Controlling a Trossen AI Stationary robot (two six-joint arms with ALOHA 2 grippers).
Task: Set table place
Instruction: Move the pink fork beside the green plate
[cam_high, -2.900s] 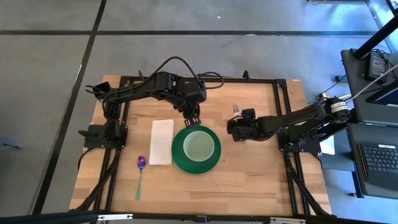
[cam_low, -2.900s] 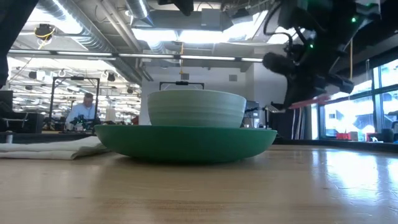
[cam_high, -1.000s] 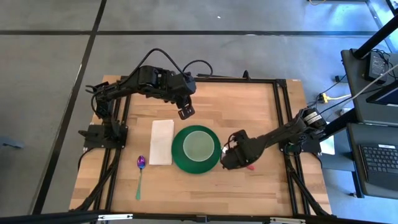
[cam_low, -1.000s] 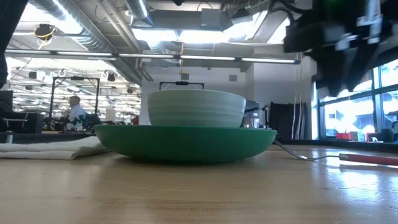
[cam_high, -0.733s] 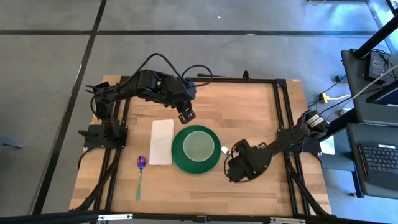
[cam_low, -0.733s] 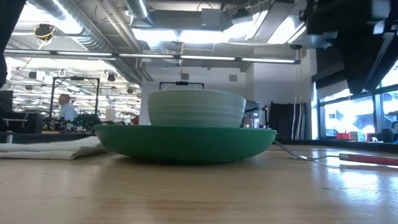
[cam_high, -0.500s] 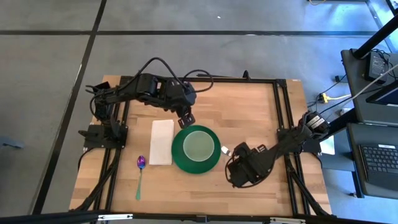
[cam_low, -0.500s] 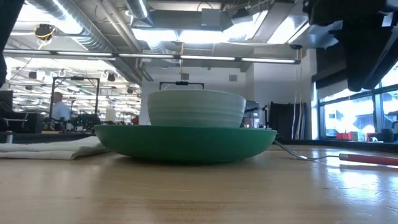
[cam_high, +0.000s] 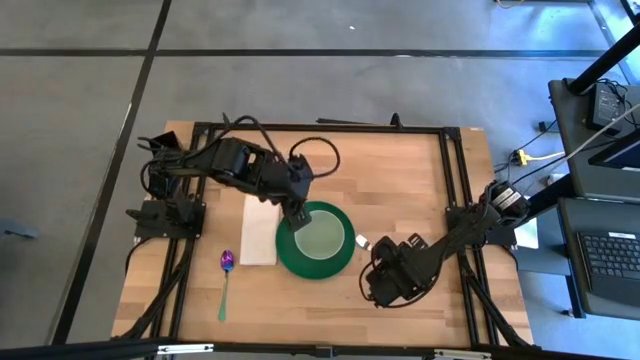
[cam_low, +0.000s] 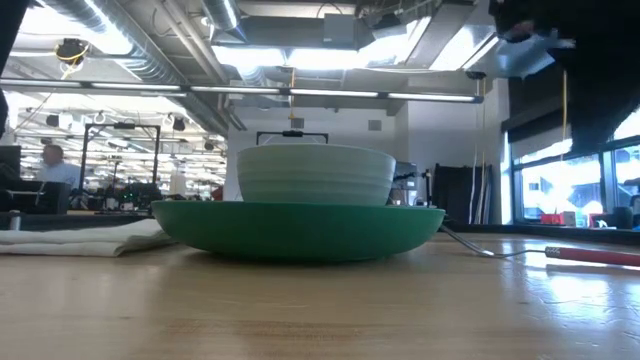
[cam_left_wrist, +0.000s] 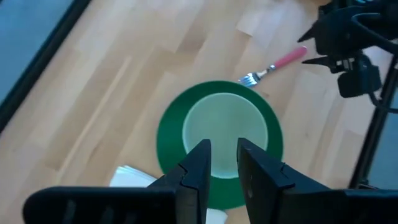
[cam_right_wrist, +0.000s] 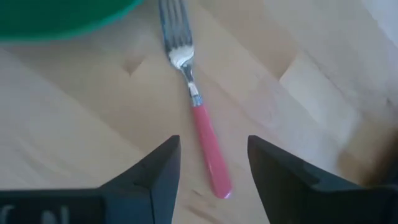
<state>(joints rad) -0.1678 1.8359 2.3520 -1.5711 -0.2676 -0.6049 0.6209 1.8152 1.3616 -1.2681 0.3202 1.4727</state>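
Note:
On the table (cam_high: 400, 180) a pale bowl (cam_high: 320, 235) sits in a green plate (cam_high: 300, 268). A white napkin (cam_high: 260, 228) lies left of the plate, and a spoon (cam_high: 226, 275) lies left of the napkin. A pink-handled fork (cam_right_wrist: 202, 134) rests flat to the right of the plate, tines toward it. My left gripper (cam_left_wrist: 222, 158) hovers over the plate's far-left rim, fingers a narrow gap apart, with nothing between them. My right gripper (cam_right_wrist: 214, 146) hangs open above the fork's handle, clear of it.
The black rail frame (cam_high: 455, 170) runs along the table's sides. Bare wood lies far of the plate and along the near edge. In the low view the fork (cam_low: 590, 255) lies at the right, beside the plate (cam_low: 300, 230) and bowl (cam_low: 316, 175).
My left gripper has moved toward the table's near edge, from beyond the plate to above its far-left rim. My right gripper has drawn back a little toward the near edge above the fork, which it has set down flat on the table.

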